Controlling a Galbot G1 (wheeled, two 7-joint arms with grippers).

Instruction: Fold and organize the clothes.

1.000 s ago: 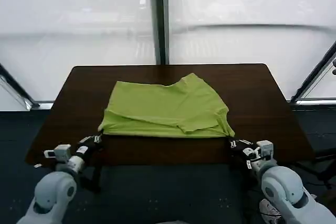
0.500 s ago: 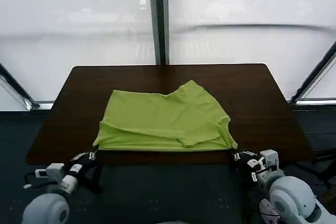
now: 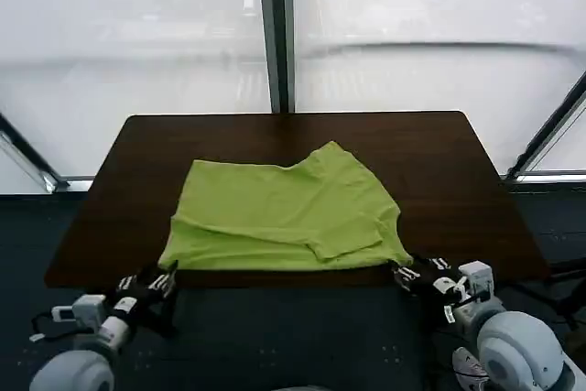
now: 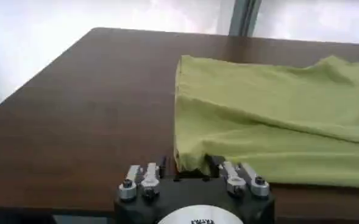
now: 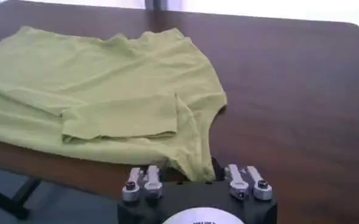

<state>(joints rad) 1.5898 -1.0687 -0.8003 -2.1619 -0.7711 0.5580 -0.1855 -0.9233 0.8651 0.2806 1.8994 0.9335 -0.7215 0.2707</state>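
Dark table (image 3: 476, 180), unlabelled folded T-shirt (image 3: 284, 212)

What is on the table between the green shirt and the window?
Nothing. Past the far edge of the T-shirt, the head view shows only bare dark table up to the window.

Dark brown wooden counter (image 3: 137, 180), glossy top, rounded corners, a lime yellow-green T-shirt (image 3: 284, 212) lying folded on it, the folded hem along the near edge, bare wood on both sides
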